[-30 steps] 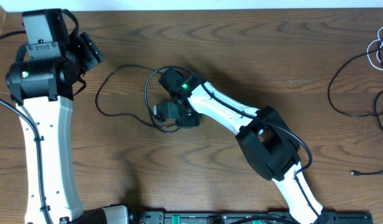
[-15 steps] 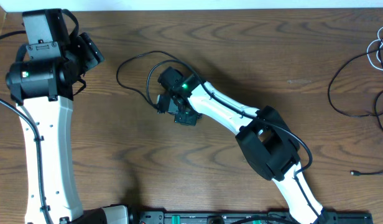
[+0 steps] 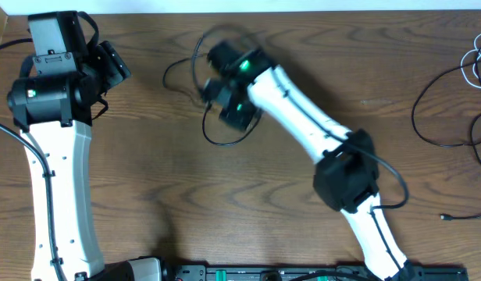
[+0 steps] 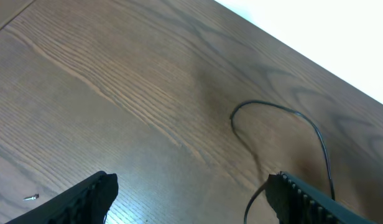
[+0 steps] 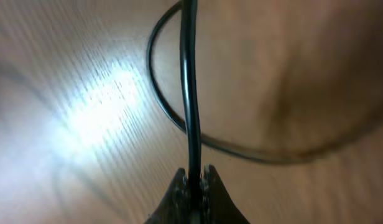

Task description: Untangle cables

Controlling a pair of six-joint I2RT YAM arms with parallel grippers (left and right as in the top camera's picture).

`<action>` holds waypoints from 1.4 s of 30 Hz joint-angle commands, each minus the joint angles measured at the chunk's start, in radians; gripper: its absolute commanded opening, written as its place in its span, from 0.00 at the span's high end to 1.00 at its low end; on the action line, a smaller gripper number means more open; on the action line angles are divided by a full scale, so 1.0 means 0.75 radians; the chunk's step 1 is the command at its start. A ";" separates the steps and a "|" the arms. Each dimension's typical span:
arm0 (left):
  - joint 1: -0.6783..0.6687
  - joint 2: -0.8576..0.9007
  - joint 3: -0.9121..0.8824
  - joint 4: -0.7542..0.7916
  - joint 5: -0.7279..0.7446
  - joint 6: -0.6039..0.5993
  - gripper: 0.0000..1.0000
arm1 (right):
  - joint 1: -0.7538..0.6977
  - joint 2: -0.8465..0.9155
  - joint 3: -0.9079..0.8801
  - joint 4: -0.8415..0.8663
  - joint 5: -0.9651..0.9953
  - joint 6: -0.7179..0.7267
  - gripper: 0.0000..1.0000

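Note:
A thin black cable (image 3: pixel 223 144) lies in loops on the wooden table left of centre. My right gripper (image 3: pixel 219 92) is shut on it above the table. In the right wrist view the cable (image 5: pixel 190 93) runs straight up from between the closed fingertips of that gripper (image 5: pixel 194 180), with a loop curving behind. My left gripper (image 3: pixel 115 66) stands open at the far left, holding nothing. In the left wrist view a curve of the same cable (image 4: pixel 316 134) lies beyond the open gripper (image 4: pixel 191 193). More cables rest at the right edge: black loops (image 3: pixel 418 117) and a white one (image 3: pixel 479 58).
A small black plug end (image 3: pixel 445 217) lies near the right edge. A black rail (image 3: pixel 303 273) runs along the table's front edge. The white table edge shows at the far side. A tiny speck (image 4: pixel 31 198) lies by my left finger.
My right gripper closed on the black cable and moved toward the far side of the table, dragging the loops with it. The left arm has not moved.

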 commanded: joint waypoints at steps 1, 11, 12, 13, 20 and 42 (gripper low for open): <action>0.007 0.014 0.003 -0.003 -0.004 0.012 0.18 | -0.114 -0.012 0.162 -0.089 -0.105 0.027 0.99; 0.005 0.014 0.003 -0.003 -0.003 0.012 0.18 | -0.522 -0.012 0.687 -0.373 -0.126 0.194 0.99; 0.005 0.014 0.003 -0.003 -0.003 0.011 0.18 | -0.574 -0.013 0.740 -0.392 -0.125 0.212 0.99; 0.005 0.014 0.003 -0.003 -0.003 0.011 0.18 | -0.612 -0.014 0.778 -0.407 -0.125 0.222 0.99; 0.005 0.014 0.003 -0.003 -0.004 -0.019 0.18 | -1.012 -0.077 1.066 -0.451 -0.112 0.409 0.99; 0.005 0.014 0.003 0.009 0.067 -0.058 0.18 | -1.942 -0.280 0.923 -0.257 0.158 0.746 0.99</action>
